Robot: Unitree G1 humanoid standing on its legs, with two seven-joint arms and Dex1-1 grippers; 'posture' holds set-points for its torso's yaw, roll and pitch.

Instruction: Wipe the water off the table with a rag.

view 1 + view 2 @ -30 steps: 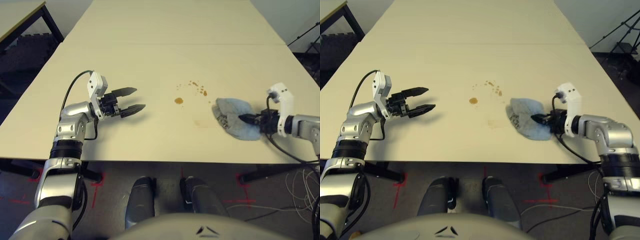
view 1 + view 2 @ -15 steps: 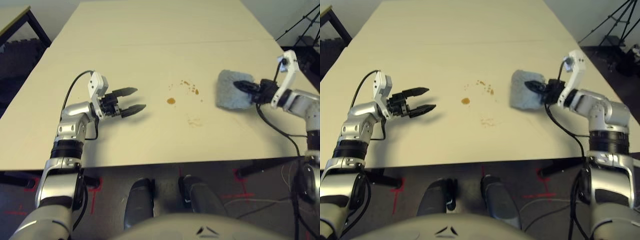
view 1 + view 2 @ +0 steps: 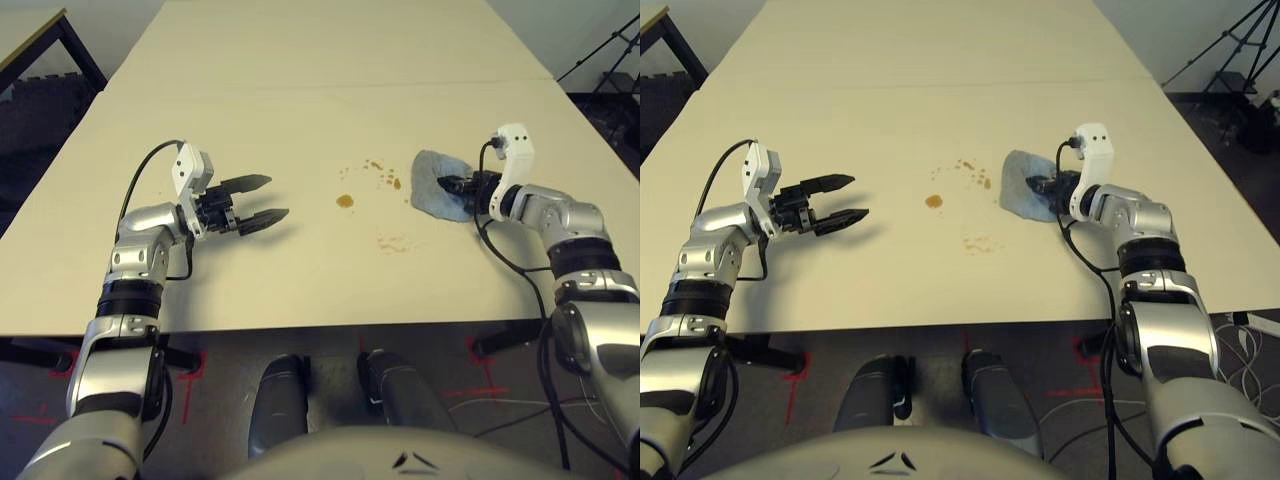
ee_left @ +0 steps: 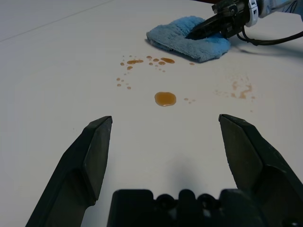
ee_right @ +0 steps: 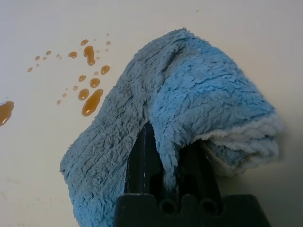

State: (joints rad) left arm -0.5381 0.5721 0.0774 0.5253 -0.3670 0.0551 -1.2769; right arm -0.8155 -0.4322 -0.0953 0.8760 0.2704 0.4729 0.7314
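The blue rag [image 3: 432, 187] lies bunched on the pale table [image 3: 300, 120], and my right gripper [image 3: 455, 185] is shut on its near fold. In the right wrist view the black fingers [image 5: 142, 161] are buried in the rag [image 5: 199, 99]. The water shows as amber drops [image 3: 385, 175] just left of the rag, a larger round blot [image 3: 344, 201] further left, and a faint smear [image 3: 392, 242] nearer the front. My left gripper [image 3: 279, 196] hovers open over the table's left part, pointing at the blot [image 4: 165, 98], with nothing between its fingers.
A thin seam [image 3: 350, 85] crosses the table behind the spill. A second table with a dark frame [image 3: 30, 35] stands at the far left. A black tripod [image 3: 610, 55] stands off the table's right edge. The table's front edge [image 3: 300, 328] runs below both arms.
My right gripper dragged the rag from the front right of the table back and left to beside the drops. The camera shifted. The left arm stayed still.
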